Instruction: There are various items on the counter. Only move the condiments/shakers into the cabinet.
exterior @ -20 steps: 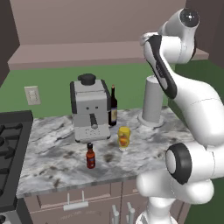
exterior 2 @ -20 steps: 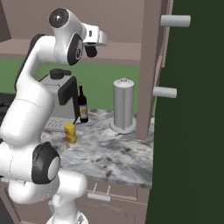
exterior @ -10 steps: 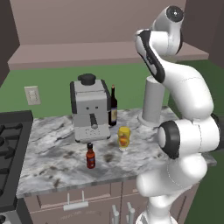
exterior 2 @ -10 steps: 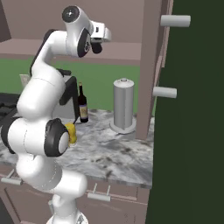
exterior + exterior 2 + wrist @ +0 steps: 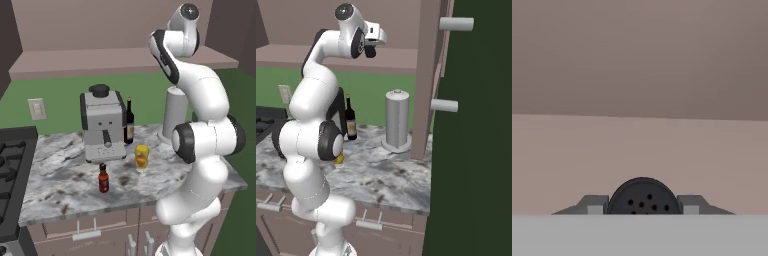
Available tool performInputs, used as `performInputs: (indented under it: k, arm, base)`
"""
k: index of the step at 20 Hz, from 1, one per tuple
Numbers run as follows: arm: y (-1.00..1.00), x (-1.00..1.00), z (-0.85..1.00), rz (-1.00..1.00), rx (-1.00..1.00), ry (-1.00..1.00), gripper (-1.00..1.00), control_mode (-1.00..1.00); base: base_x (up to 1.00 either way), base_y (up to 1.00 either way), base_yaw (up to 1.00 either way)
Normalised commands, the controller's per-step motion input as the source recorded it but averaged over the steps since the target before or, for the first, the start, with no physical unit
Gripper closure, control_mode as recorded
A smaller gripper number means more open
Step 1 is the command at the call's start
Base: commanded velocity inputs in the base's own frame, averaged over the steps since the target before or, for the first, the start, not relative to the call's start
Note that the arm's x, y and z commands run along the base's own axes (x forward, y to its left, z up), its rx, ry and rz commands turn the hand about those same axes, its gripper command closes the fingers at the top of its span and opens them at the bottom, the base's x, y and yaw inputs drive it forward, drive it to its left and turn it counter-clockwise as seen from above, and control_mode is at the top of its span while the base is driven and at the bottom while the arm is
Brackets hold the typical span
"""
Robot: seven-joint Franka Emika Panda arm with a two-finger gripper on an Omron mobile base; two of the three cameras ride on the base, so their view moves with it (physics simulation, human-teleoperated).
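Gripping the black shaker (image 5: pixel 642 196), hand (image 5: pixel 642 206) clamped on it above the cabinet (image 5: pixel 640 155) shelf.

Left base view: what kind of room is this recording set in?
A simulated kitchen, most likely: a marbled stone counter carries a coffee machine and a wine bottle, a black stove top sits at its left, and a wall cabinet shelf runs above.
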Motion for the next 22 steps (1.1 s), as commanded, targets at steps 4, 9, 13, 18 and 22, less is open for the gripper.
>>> performInputs:
  k: [4,9,13,18,22]
  arm:
    - [0.0,0.35,-0.45,0.0,0.0,0.0,1.0,-1.0]
    - [0.0,0.07,-0.48,0.0,0.0,0.0,-1.0,-1.0]
    - [0.0,0.11,-0.11,0.0,-0.03,0.0,-1.0,-1.0]
    - [0.0,0.2,-0.01,0.0,-0.02,0.0,-1.0,-1.0]
    - [0.0,0.36,0.0,-0.02,-0.08,-0.03,-1.0,-1.0]
  base:
    - [0.0,0.0,0.0]
    - [0.0,0.0,0.0]
    - [0.0,0.0,0.0]
    - [0.0,0.0,0.0]
    - [0.0,0.0,0.0]
